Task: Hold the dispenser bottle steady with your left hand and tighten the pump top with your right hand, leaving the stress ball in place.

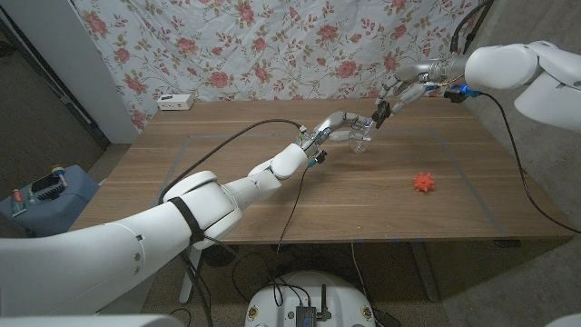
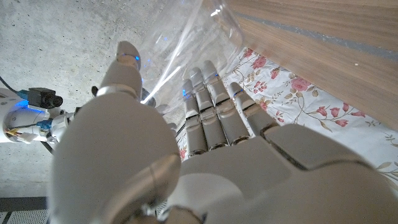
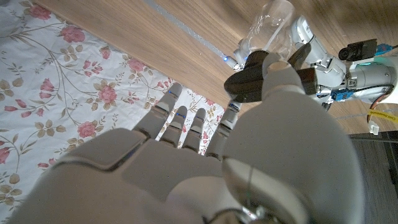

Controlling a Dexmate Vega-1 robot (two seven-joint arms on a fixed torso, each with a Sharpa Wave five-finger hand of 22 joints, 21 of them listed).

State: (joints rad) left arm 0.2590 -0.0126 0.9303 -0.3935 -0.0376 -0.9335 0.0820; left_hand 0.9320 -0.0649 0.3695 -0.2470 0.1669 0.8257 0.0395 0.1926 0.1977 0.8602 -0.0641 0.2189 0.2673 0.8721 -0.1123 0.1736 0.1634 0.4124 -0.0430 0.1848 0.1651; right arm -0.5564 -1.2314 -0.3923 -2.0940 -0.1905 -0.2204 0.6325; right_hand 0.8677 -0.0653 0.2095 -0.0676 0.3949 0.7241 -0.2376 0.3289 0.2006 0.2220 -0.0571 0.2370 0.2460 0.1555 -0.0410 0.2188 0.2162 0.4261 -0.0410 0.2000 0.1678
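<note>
Left hand (image 1: 340, 125), seen from the head view, reaches out over the middle of the brown wooden table (image 1: 227, 154) and wraps its fingers around the clear plastic dispenser bottle (image 1: 358, 142), which is held in the air above the table's far side. Right hand (image 1: 392, 98) comes in from the far right, above the bottle, its light grey fingertips at a black part at the bottle's top; whether they grip the pump top cannot be told from here. An orange spiky stress ball (image 1: 423, 183) lies on the table well apart from the bottle, nearer the robot's right. A white power strip (image 1: 176, 102) sits at the far left corner, against the floral cloth backdrop (image 1: 272, 45).

From the left wrist view, the left hand (image 2: 186, 155) holds the clear bottle (image 2: 186, 43) between its thumb and its closed fingers (image 2: 211, 112).

From the right wrist view, the right hand (image 3: 205, 168) has its fingers (image 3: 180, 124) stretched out side by side, the thumb set against a dark part by the bottle (image 3: 270, 31); the pump top itself is hidden, so its hold cannot be judged. Beyond the bottle the left hand (image 3: 314, 53) shows.
</note>
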